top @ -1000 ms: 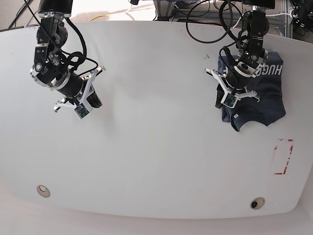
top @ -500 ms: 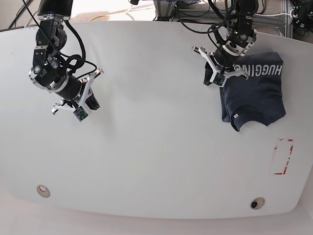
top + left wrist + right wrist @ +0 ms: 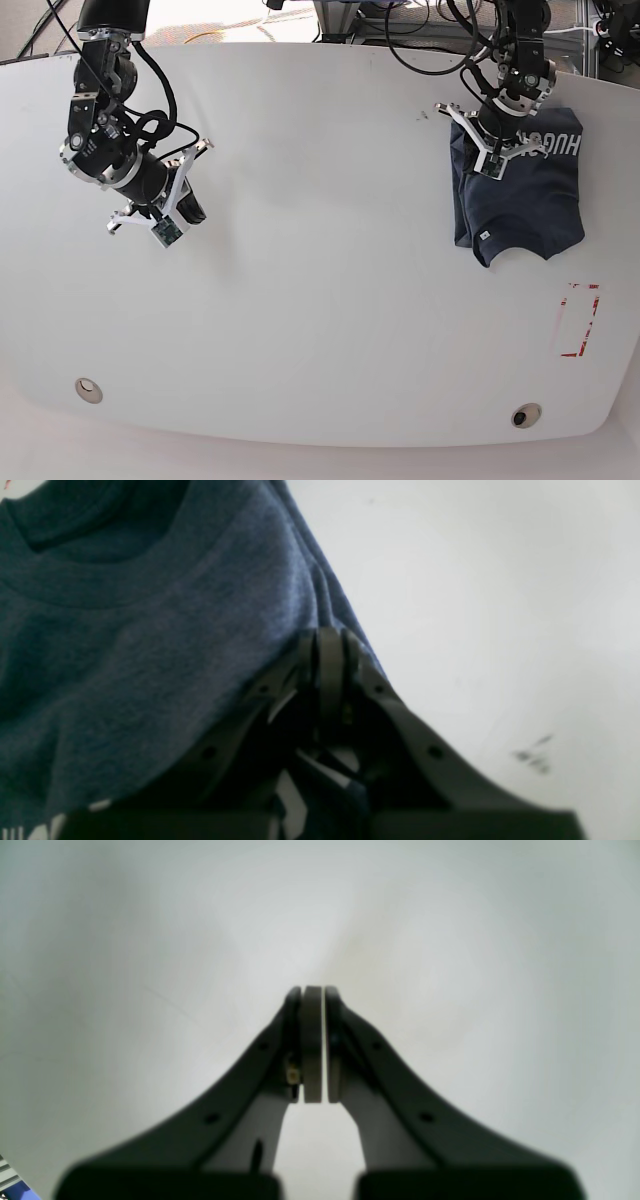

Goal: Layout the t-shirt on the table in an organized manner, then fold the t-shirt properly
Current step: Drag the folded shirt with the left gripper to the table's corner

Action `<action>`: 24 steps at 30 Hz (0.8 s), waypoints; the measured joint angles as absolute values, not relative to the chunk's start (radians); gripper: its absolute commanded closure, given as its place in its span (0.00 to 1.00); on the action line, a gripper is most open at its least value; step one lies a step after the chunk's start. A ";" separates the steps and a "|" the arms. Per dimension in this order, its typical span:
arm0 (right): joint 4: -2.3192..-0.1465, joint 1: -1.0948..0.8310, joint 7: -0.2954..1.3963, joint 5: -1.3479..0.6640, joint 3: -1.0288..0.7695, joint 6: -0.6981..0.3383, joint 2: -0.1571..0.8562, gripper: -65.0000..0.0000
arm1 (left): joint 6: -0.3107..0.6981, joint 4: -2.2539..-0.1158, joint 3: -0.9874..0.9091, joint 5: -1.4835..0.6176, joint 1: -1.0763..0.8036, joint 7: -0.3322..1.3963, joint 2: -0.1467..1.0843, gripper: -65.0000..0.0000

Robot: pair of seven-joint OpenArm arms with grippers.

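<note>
From my station I see the t-shirt [image 3: 520, 205] folded into a compact navy block near the far right corner of the table [image 3: 330, 330], white lettering along its far edge. My left gripper [image 3: 494, 166] sits over the shirt's left edge with its jaws clenched; whether they pinch cloth I cannot tell from the left wrist view, where plain navy cloth fills the frame beside the closed fingertips [image 3: 327, 650]. My right gripper [image 3: 172, 228], jaws pressed together and holding nothing, hangs above bare tabletop near the far left corner.
</note>
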State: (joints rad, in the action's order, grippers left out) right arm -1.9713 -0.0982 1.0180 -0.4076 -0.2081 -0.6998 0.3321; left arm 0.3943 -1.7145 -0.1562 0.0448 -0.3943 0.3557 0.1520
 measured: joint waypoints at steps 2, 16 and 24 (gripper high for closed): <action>-1.972 -0.098 1.018 -0.406 -0.208 -0.699 0.332 1.00 | 0.404 -1.699 -0.184 0.044 -0.390 0.355 0.163 1.00; -1.972 -0.099 1.018 -0.406 -0.208 -0.699 0.332 1.00 | 0.519 -1.686 -0.403 0.047 -0.393 0.367 0.161 1.00; -1.972 -0.099 1.018 -0.407 -0.208 -0.700 0.332 1.00 | 0.534 -1.708 -0.323 0.053 -0.367 0.374 0.144 1.00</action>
